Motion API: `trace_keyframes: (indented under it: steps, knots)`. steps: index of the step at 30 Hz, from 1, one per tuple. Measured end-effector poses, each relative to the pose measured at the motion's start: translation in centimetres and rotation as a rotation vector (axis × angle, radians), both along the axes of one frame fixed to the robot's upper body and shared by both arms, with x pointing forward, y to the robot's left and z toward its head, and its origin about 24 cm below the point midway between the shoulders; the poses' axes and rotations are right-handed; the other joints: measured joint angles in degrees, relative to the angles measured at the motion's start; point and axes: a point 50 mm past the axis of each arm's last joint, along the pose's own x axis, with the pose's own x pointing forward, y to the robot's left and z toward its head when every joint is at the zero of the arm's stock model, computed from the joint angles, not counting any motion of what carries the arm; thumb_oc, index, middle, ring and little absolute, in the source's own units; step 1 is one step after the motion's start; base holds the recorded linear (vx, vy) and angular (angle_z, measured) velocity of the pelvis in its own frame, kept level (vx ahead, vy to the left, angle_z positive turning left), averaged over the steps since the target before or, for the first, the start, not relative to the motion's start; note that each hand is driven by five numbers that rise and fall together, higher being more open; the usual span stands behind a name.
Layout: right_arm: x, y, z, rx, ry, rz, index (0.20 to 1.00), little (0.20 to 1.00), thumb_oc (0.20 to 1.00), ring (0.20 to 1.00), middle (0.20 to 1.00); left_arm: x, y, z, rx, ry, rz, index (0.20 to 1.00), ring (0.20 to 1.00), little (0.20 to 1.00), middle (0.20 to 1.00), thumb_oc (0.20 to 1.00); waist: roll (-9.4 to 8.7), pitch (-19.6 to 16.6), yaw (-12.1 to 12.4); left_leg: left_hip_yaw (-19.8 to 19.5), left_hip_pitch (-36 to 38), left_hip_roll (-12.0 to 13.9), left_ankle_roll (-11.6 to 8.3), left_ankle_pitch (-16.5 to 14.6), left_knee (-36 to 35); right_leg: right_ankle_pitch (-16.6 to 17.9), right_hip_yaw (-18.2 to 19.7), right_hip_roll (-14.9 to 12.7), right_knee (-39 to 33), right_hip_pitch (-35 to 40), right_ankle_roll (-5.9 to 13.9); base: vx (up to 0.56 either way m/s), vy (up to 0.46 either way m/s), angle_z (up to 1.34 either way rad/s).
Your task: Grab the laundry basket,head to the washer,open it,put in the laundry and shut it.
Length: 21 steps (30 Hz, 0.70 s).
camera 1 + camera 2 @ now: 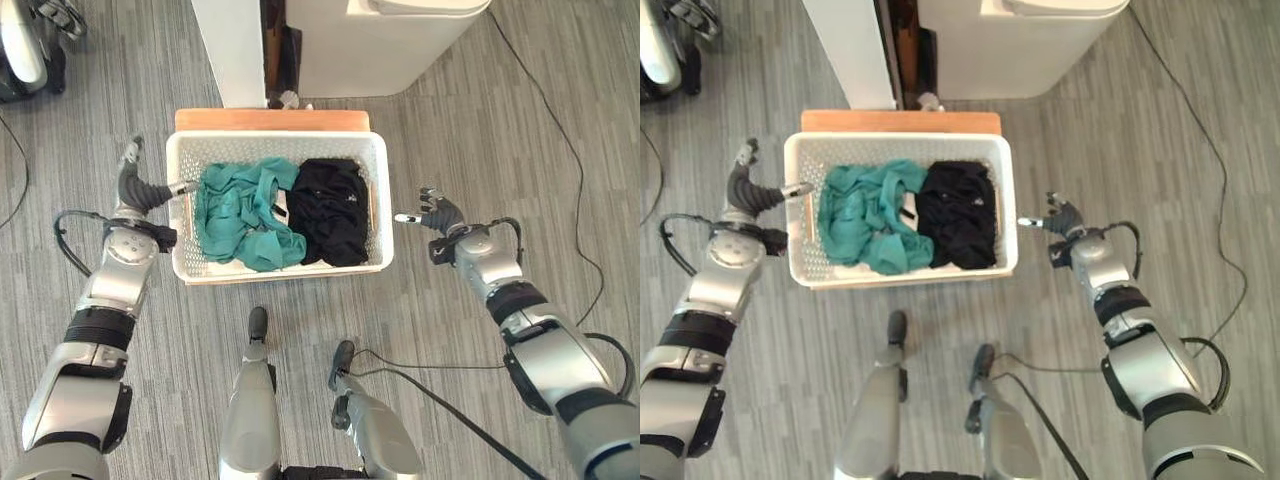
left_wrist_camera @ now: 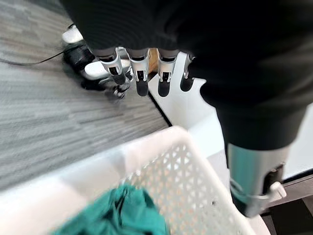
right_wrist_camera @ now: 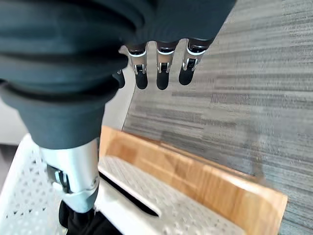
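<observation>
While the white laundry basket [image 1: 279, 205] sits in the upper middle of the left eye view on a wooden board [image 1: 272, 120] laid on the grey floor [image 1: 470, 140], both hands flank it. Teal laundry [image 1: 245, 215] fills its left half and black laundry [image 1: 332, 210] its right half. At the top of the frame stands a white washer [image 1: 385, 45]. Centre left, the left hand [image 1: 135, 190] has its fingers spread and relaxed, its thumb lying over the basket's left rim. Centre right, the right hand [image 1: 435, 213] is just beside the basket's right wall, fingers apart, holding nothing

In the right eye view the same layout shows: basket [image 1: 902, 210] upper centre, left hand [image 1: 745, 190] at its left edge, right hand [image 1: 1060, 216] near its right edge, thumb tip almost at the wall

Across the top of the left wrist view, the left hand's fingers [image 2: 142, 73] hang straight and apart above the floor, the thumb [image 2: 252, 181] at lower right over the basket's perforated wall [image 2: 181, 176], with teal cloth [image 2: 122, 215] at the bottom

Along the top of the right wrist view, the right hand's fingers [image 3: 164, 66] point straight, gripping nothing, while the thumb [image 3: 73, 171] at lower left hangs over the basket rim [image 3: 161, 200] and the wooden board [image 3: 205, 181]
</observation>
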Motion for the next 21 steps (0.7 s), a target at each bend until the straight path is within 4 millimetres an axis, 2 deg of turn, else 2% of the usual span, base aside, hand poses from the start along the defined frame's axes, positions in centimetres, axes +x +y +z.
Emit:
trace_keyframes:
  steps: [3,7,12,14,19,21]
  knots:
    - [0.3,0.4,0.9,0.023,-0.022,0.003,1.000,1.000,1.000,1.000,1.000,0.2,-0.2,0.7,0.005,-0.016,-0.003,1.000,1.000,1.000,1.000,1.000,-0.06,0.0,0.2,-0.1,-0.2,-0.1,-0.03,0.0,0.0,0.1,-0.1,0.0,0.0,0.0,-0.07,0.00,0.000,0.00]
    - [1.1,1.2,3.2,0.042,-0.079,-0.001,1.000,1.000,1.000,1.000,1.000,0.2,0.1,0.9,0.066,0.016,0.009,1.000,1.000,1.000,1.000,1.000,-0.05,0.0,0.1,-0.1,-0.4,0.0,-0.10,0.1,0.0,0.3,-0.1,0.0,-0.3,-0.1,-0.13,-0.01,0.020,-0.01]
    - [1.9,1.9,5.3,-0.034,-0.084,-0.003,1.000,1.000,1.000,1.000,1.000,1.2,-0.4,-0.8,0.159,0.213,-0.040,1.000,1.000,1.000,1.000,1.000,0.12,0.1,0.2,0.0,-0.4,-0.1,-0.10,0.1,0.1,0.4,0.1,-0.1,-0.3,-0.3,-0.14,-0.01,0.019,-0.01]
    - [2.0,1.9,5.4,-0.058,-0.063,-0.011,1.000,1.000,1.000,1.000,1.000,1.8,-0.7,-1.0,0.146,0.255,-0.046,1.000,1.000,1.000,1.000,1.000,0.19,0.2,0.2,0.1,-0.5,-0.2,-0.09,0.1,0.1,0.4,0.1,-0.2,-0.2,-0.3,-0.13,0.00,0.000,0.00]
    - [2.0,1.3,3.9,-0.095,0.025,-0.037,1.000,1.000,1.000,1.000,1.000,3.1,-1.5,-0.7,0.123,0.302,-0.053,1.000,1.000,1.000,1.000,1.000,0.61,0.4,0.1,0.0,-0.4,-0.3,-0.08,0.1,0.2,0.4,0.0,-0.3,-0.1,-0.2,-0.13,0.00,0.000,0.00]
    - [1.9,1.3,3.0,-0.100,0.064,-0.048,1.000,1.000,1.000,1.000,1.000,3.6,-1.5,-1.5,0.105,0.348,-0.033,1.000,1.000,1.000,1.000,1.000,0.70,0.5,-0.3,0.0,-0.3,-0.3,-0.08,0.1,0.2,0.4,0.0,-0.3,-0.1,-0.1,-0.12,0.00,0.000,0.00]
